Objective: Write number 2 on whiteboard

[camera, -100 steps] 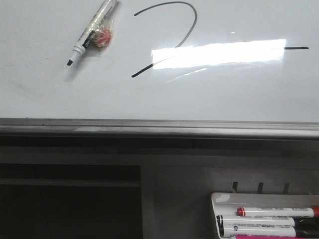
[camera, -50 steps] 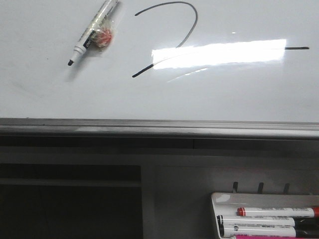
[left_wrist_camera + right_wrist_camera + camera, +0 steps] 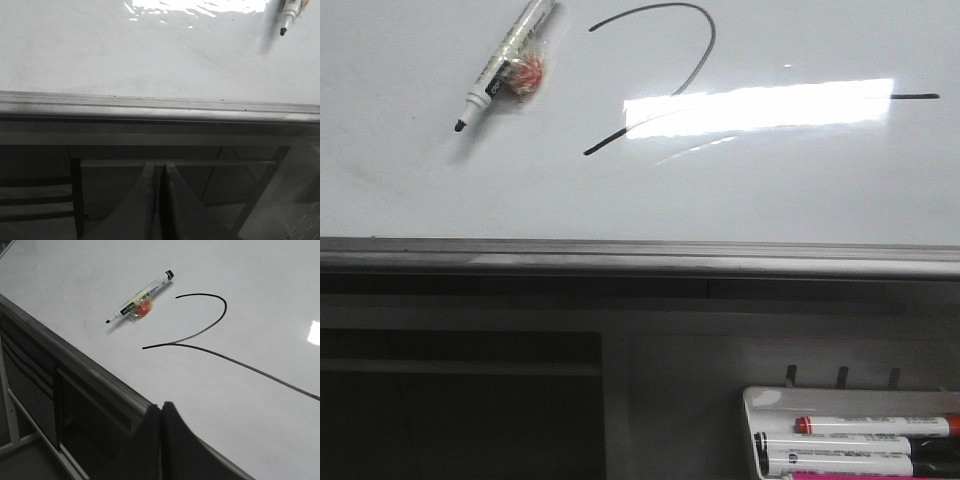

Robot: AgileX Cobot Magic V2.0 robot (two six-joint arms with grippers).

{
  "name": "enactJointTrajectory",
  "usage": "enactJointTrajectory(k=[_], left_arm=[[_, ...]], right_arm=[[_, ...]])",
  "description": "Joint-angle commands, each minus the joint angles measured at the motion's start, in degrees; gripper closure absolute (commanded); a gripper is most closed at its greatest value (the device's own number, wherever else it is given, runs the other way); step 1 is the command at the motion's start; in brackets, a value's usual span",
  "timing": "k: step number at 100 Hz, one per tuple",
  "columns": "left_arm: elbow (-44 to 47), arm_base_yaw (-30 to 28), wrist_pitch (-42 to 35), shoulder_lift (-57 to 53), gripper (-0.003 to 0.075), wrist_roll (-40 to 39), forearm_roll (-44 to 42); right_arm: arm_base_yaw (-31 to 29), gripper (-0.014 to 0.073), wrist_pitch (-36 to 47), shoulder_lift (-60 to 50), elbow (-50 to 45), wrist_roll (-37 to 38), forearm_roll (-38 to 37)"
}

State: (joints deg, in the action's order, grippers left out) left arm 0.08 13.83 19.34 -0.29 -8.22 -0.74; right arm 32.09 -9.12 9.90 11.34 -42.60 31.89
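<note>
The dark fingers of the right gripper (image 3: 161, 412) are seen pressed together with nothing between them, and the grey fingers of the left gripper (image 3: 159, 172) are likewise closed on nothing; both are held off the board's near edge, well apart from the drawn figure. The big glossy white whiteboard (image 3: 740, 200) with its grey metal edge strip is laid flat and fills most of the right wrist view and about the upper half of the others. On it the number 2 (image 3: 215, 327), a thin black hand-drawn line with a rounded hook, a slanting stroke and a long base, is shown whole but for the end of its base in the right wrist view; in the front view its base is largely washed out by a bright glare, and in the left wrist view it is not shown at all. Beside the hook an uncapped white marker with a black tip (image 3: 505, 62) is laid on the board, with a small orange-red crumpled wrapper (image 3: 527, 73) touching it. A small white pen tray (image 3: 760, 400) holding several markers is seen only in the front view, below the board's edge.
</note>
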Motion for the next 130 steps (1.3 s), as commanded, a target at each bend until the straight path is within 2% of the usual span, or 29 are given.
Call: enactJointTrajectory(k=[1, 44, 47, 51, 56, 59, 64, 68, 71, 75, 84, 89, 108, 130], left_arm=[[0.56, -0.13, -2.2, -1.48, 0.0741, -0.66, 0.26], [0.56, -0.13, -2.2, -1.48, 0.0741, -0.66, 0.26], [0.56, -0.13, -2.2, -1.48, 0.0741, -0.66, 0.26], [0.56, -0.13, -2.2, -1.48, 0.0741, -0.66, 0.26], [0.56, -0.13, -2.2, -1.48, 0.0741, -0.66, 0.26], [0.56, -0.13, -2.2, -1.48, 0.0741, -0.66, 0.26], [0.56, -0.13, -2.2, -1.48, 0.0741, -0.66, 0.26], [0.56, -0.13, -2.2, -1.48, 0.0741, -0.66, 0.26], [0.56, -0.13, -2.2, -1.48, 0.0741, -0.66, 0.26], [0.56, -0.13, -2.2, -1.48, 0.0741, -0.66, 0.26], [0.56, -0.13, -2.2, -1.48, 0.0741, -0.66, 0.26], [0.56, -0.13, -2.2, -1.48, 0.0741, -0.66, 0.26], [0.56, -0.13, -2.2, -1.48, 0.0741, -0.66, 0.26], [0.56, -0.13, -2.12, -1.48, 0.0741, -0.66, 0.74]], right_arm=[[-0.37, 0.0665, 3.97, 0.3, 1.47, 0.09, 0.59], [-0.37, 0.0665, 3.97, 0.3, 1.47, 0.09, 0.59], [-0.37, 0.0665, 3.97, 0.3, 1.14, 0.09, -0.59], [-0.6, 0.0665, 4.77, 0.3, 0.59, 0.8, -6.35], [-1.25, 0.0665, 7.64, 0.3, -0.93, 9.19, -14.18], [-1.76, 0.0665, 8.76, 0.3, -1.9, 20.18, -19.19], [-3.12, 0.0665, 10.28, 0.3, -3.96, 38.07, -32.54], [-4.88, 0.0665, 10.94, 0.3, -5.84, 50.88, -40.51], [-6.3, 0.0665, 10.94, 0.3, -7.14, 56.7, -45.12], [-8.63, 0.0665, 11.05, 0.15, -9.3, 61.01, -45.92], [-13.21, 0.0665, 11.77, -0.8, -13.87, 61.37, -45.84], [-14.43, 0.0665, 4.69, -2.75, -13.39, 61.37, -45.84], [-16.05, 0.0665, -8.62, -11.57, -13.54, 61.37, -45.77], [-16.33, 0.0665, -8.44, -11.59, -13.54, 61.37, -45.77]])
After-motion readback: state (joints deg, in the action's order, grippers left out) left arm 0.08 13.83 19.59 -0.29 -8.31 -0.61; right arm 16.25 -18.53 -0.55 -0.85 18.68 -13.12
